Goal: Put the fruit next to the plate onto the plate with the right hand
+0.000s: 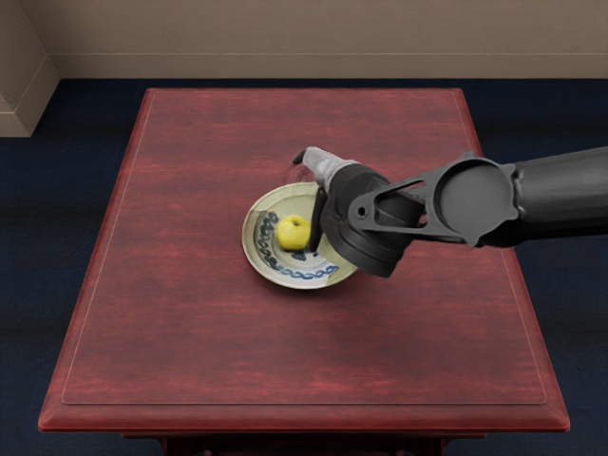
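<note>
On the surface (190,313), the yellow fruit (294,231) is seen lying on the plate (256,249), near its centre. The right robot hand (325,195) is held over the plate's right rim, just beside the fruit; whether it is spread or pinching the fruit cannot be told, the wrist masking it. Any grip is to be released fully and the robot hand raised straight up, so that the fruit is not rolled off.

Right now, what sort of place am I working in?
Probably a simulated indoor room, homelike: a reddish-brown wooden table on dark blue floor, a beige wall behind, and a cream blue-patterned plate holding a small yellow fruit.
</note>
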